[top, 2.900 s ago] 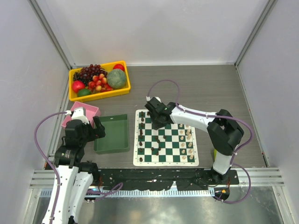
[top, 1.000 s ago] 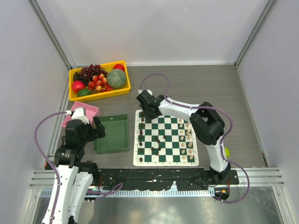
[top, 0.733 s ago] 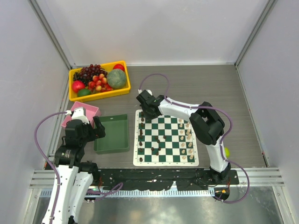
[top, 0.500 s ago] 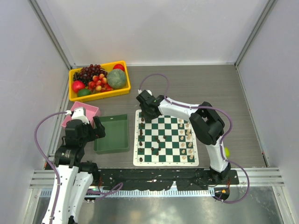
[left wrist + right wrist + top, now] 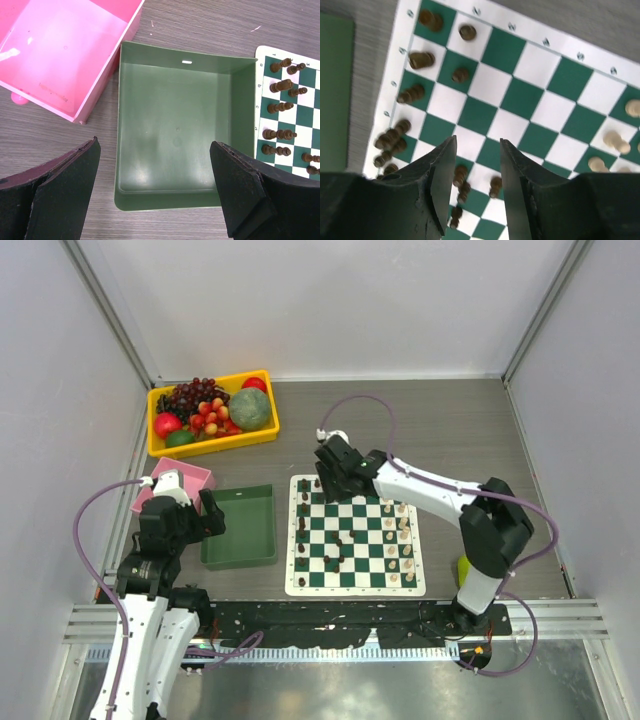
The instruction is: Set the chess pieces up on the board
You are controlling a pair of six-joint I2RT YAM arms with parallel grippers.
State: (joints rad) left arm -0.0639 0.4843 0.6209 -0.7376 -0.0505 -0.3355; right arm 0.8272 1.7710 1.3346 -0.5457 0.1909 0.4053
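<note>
The board (image 5: 355,587) is a thin flat mat of dark green and white checks with a white border, lying on the grey-brown wood-grain table (image 5: 450,430) in front of the right arm's base. The chess pieces are tiny turned figurines: the dark brown set (image 5: 302,530) stands mostly along the board's two left columns with a few nearer the middle, and the cream set (image 5: 404,530) stands along the two right columns. Small printed marks run along the white border in both wrist views, too small and blurred to read. The right arm stretches from its base at the near right diagonally across the table, its wrist bent down over the board's far-left corner. The right gripper (image 5: 476,165) points down at the squares, its matte black fingers (image 5: 440,180) parted with nothing between them, only checks and some dark pieces (image 5: 422,60) on the mat below. The left arm is folded up at the left. The left gripper (image 5: 155,195) hangs above a smooth, plain green plastic tray (image 5: 175,55) with upright walls, its grainy black fingers (image 5: 65,190) spread wide and holding nothing. Just beside the tray sits a glossy pink bin (image 5: 107,85), with a faint line of lettering on its floor that cannot be read. At the far left a yellow bin (image 5: 212,445) holds round fruit — red, green and dark.
</note>
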